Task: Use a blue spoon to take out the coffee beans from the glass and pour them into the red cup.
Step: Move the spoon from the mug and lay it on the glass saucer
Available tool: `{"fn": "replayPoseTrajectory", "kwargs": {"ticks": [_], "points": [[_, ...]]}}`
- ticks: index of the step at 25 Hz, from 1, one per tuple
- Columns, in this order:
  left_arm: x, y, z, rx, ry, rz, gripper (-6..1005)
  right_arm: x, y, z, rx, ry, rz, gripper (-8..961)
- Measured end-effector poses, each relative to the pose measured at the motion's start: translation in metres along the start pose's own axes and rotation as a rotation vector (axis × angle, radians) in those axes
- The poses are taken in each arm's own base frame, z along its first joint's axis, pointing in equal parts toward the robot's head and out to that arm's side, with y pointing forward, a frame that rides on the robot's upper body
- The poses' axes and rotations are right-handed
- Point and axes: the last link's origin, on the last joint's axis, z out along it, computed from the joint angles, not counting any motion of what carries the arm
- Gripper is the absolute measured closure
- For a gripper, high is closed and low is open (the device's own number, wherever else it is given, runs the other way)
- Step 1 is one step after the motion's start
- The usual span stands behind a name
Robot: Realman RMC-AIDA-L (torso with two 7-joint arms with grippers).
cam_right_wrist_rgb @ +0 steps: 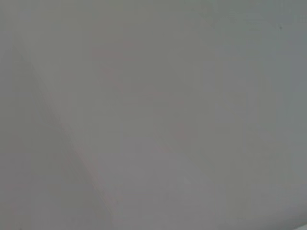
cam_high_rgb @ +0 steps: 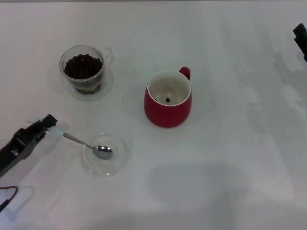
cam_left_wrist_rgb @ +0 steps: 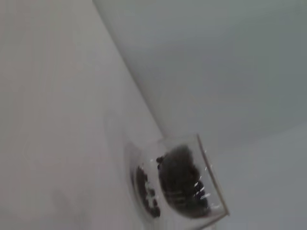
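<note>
The blue spoon (cam_high_rgb: 79,140) lies with its metal bowl inside a shallow clear dish (cam_high_rgb: 117,165), and its pale handle points toward my left gripper (cam_high_rgb: 48,127). That gripper is low at the left of the table and is shut on the end of the handle. The glass (cam_high_rgb: 85,72), full of coffee beans (cam_high_rgb: 83,65), stands at the back left; it also shows in the left wrist view (cam_left_wrist_rgb: 180,184). The red cup (cam_high_rgb: 168,108) stands at the centre with two beans inside. My right gripper (cam_high_rgb: 301,40) is parked at the far right edge.
The white table (cam_high_rgb: 230,158) stretches wide to the right and front of the cup. A dark cable (cam_high_rgb: 7,196) lies at the front left corner. The right wrist view shows only bare surface.
</note>
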Motion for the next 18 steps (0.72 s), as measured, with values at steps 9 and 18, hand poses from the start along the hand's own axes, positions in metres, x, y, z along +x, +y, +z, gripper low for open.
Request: {"fn": "replayPoseTrajectory", "kwargs": {"ticks": [9, 18], "points": [[-0.011, -0.001, 0.018, 0.027, -0.037, -0.004, 864, 0.001, 0.001, 0.0, -0.003, 0.002, 0.001, 178], [-0.015, -0.001, 0.028, 0.038, -0.059, 0.019, 847, 0.001, 0.0, 0.0, 0.003, 0.007, 0.003, 177]]}}
